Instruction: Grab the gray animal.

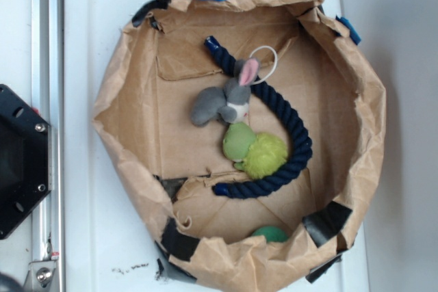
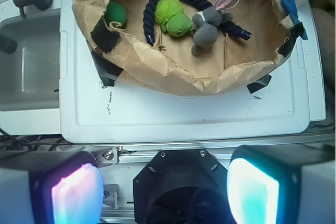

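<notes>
The gray animal (image 1: 222, 101) is a small plush rabbit with a white face patch and a pink-lined ear, lying in the middle of a brown paper-lined basin (image 1: 123, 107). In the wrist view the gray animal (image 2: 206, 29) lies far ahead inside the basin (image 2: 173, 69). My gripper (image 2: 164, 190) hangs well short of it, above the robot's black base, jaws wide apart with nothing between the glowing pads (image 2: 251, 190). The gripper does not show in the exterior view.
A lime-green plush (image 1: 254, 150) touches the rabbit's lower side. A dark navy rope (image 1: 287, 138) curves round both toys. A green ball (image 1: 269, 233) sits by the near paper wall. The black robot base (image 1: 20, 162) is left of the white lid (image 1: 89, 237). A sink (image 2: 29, 66) lies beside it.
</notes>
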Available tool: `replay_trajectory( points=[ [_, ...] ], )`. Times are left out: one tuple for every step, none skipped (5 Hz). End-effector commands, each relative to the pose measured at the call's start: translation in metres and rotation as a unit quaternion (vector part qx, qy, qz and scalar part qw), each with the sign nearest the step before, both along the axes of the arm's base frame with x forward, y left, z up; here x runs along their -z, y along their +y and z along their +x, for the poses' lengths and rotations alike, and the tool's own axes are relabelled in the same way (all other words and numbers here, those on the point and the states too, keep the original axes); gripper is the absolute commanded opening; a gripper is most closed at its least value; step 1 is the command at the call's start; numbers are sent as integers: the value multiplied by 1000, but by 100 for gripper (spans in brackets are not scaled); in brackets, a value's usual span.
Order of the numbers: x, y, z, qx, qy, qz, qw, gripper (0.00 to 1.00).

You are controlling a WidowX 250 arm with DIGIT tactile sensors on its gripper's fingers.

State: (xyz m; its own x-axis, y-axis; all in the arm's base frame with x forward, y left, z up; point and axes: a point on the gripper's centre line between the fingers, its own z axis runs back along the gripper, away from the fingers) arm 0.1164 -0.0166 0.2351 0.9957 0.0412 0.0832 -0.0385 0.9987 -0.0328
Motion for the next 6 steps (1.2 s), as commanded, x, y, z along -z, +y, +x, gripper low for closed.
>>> replay_trajectory(
  points=[
    [0, 0, 0, 0, 0, 0, 1000, 100],
    [24, 1, 37, -28, 0, -2, 1000, 100],
    [44, 10, 66, -56, 26, -12, 998, 100],
    [66, 22, 93, -98, 42, -6, 994, 100],
    [81, 31, 110, -140, 41, -53, 988, 100],
    [91, 33, 122, -156, 10, -41, 987, 100]
  ],
)
